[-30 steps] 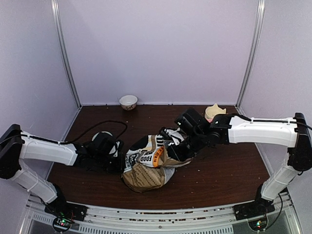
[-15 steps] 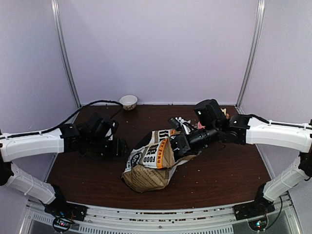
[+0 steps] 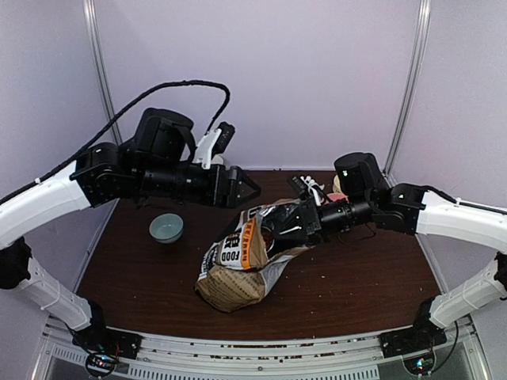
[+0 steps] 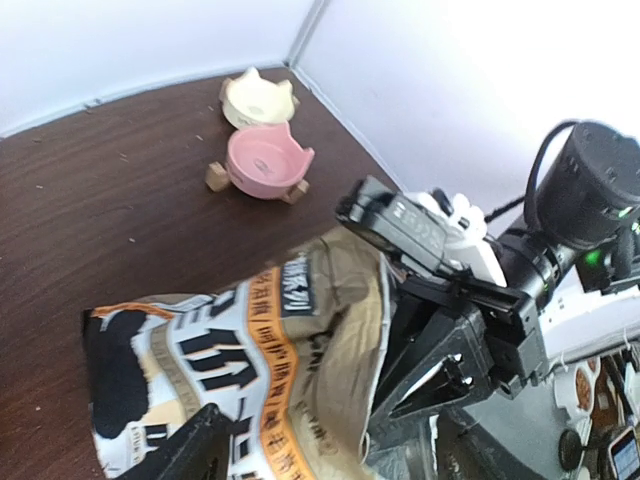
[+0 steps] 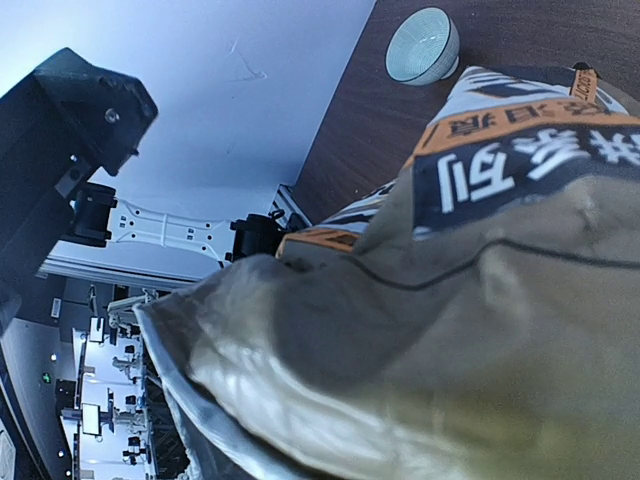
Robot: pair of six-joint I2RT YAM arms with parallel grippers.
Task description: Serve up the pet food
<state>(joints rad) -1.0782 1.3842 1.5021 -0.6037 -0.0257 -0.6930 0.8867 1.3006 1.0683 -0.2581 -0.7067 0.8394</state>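
The brown kraft pet food bag (image 3: pixel 238 265) stands slumped on the dark table (image 3: pixel 372 277), its printed front towards the left arm. The pet food itself is hidden inside. My right gripper (image 3: pixel 287 229) is shut on the bag's top edge and holds it up. In the right wrist view the bag (image 5: pixel 480 280) fills the frame and hides the fingers. My left gripper (image 3: pixel 242 188) hangs open in the air above and behind the bag, touching nothing. Both of its fingers (image 4: pixel 190 455) show at the bottom of the left wrist view, near the bag (image 4: pixel 260 350).
A teal bowl (image 3: pixel 166 228) sits left of the bag, also seen in the right wrist view as the teal bowl (image 5: pixel 422 45). A pink pet dish (image 4: pixel 265 160) and a cream one (image 4: pixel 258 98) stand at the back right corner. Walls enclose three sides.
My left gripper opened, let go of the bag and rose up and back to the right, uncovering the teal bowl. My right gripper raised the bag's top edge.
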